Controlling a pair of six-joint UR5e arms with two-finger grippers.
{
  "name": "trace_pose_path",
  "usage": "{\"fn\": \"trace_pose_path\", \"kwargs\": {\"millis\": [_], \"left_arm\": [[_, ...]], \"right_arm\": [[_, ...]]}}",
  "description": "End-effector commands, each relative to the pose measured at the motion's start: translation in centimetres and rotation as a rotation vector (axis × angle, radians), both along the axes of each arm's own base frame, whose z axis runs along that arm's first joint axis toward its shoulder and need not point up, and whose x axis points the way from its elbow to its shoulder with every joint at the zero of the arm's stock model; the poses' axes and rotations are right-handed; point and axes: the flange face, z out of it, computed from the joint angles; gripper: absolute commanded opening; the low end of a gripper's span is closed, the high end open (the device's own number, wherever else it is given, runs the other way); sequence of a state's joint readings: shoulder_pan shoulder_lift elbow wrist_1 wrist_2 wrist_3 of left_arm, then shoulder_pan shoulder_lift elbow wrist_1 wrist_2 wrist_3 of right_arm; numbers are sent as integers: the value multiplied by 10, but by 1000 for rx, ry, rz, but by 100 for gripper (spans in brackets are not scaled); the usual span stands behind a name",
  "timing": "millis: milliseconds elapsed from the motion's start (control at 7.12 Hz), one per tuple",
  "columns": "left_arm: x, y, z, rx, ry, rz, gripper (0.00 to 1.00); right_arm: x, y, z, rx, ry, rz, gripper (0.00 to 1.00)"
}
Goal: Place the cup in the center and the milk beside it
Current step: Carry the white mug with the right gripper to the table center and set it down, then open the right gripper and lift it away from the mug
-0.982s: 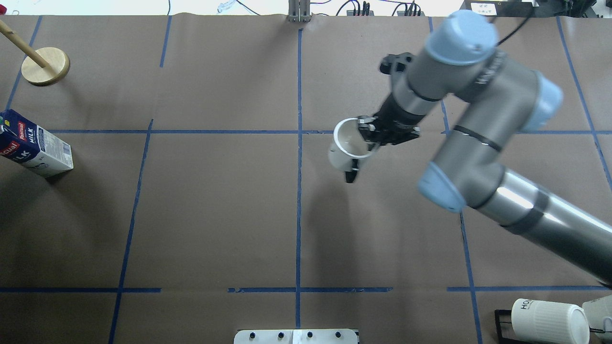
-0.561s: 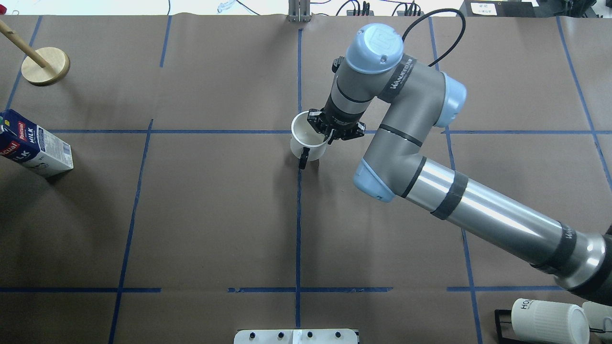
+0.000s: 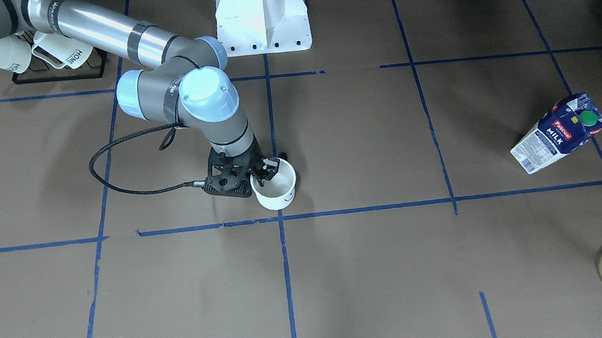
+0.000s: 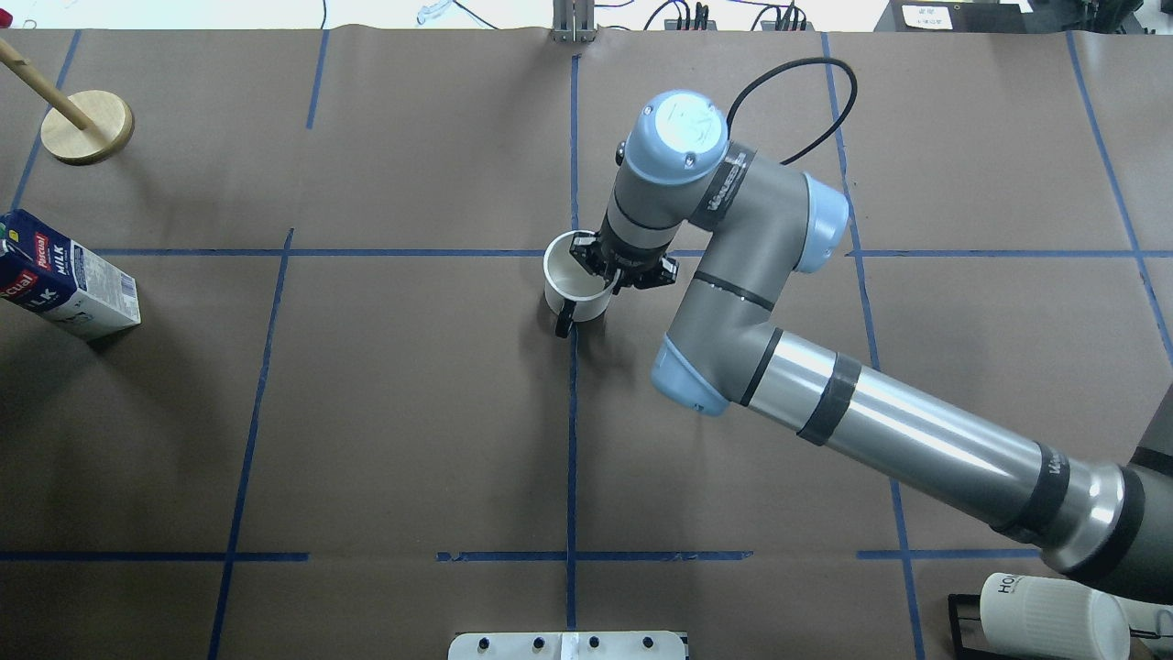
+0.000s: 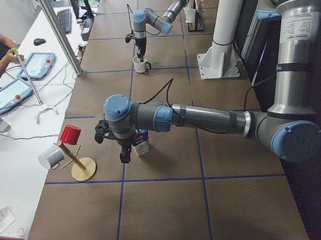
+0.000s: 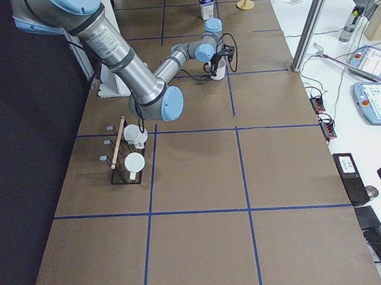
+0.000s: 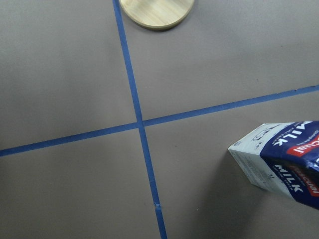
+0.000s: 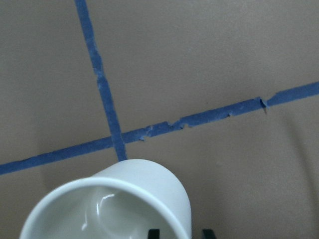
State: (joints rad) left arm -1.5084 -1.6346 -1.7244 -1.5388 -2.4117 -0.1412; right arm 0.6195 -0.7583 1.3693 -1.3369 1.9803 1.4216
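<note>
Right arm has swung toward the robot's left since a second ago. It has carried the smooth white cup [image 4: 575,289] with the small black handle from right of the long centre line onto that line.

Near edge, robot's right corner: a ribbed white mug [image 4: 1054,616] lies on its side.

Further out, the right claw [image 4: 603,271] points straight down and is opening at the cup's rim, on the side toward the robot's right. The cup is upright, mouth up and empty inside, with its handle toward the robot. It sits over the long blue line, just on the robot's side of the blue tape crossing [image 4: 573,253] in the middle of the brown paper-covered desk [image 4: 412,412]. Cannot tell if its base touches the desk.

Well apart, at the robot's left edge, stands the dark blue and white milk carton [image 4: 64,284] with red label and green cap. Nothing holds it.

The left claw [image 5: 124,154] shows only in the side view, hanging by the carton. Wide or narrow, cannot tell.

Far left corner: a round wooden base with a slanted peg [image 4: 87,126].
</note>
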Motion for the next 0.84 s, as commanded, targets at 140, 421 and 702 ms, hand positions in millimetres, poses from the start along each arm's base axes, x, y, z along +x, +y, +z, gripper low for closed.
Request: {"fn": "trace_pose_path", "kwargs": {"millis": [140, 421, 702], "left_arm": [[72, -22, -46, -183, 16, -111, 100], [101, -31, -58, -229, 21, -123, 100], [110, -29, -51, -244, 16, -109, 100]], "right_arm": [[146, -17, 4, 56, -116, 20, 100], [225, -37, 59, 142, -97, -62, 100], [224, -39, 63, 145, -88, -60, 100]]}}
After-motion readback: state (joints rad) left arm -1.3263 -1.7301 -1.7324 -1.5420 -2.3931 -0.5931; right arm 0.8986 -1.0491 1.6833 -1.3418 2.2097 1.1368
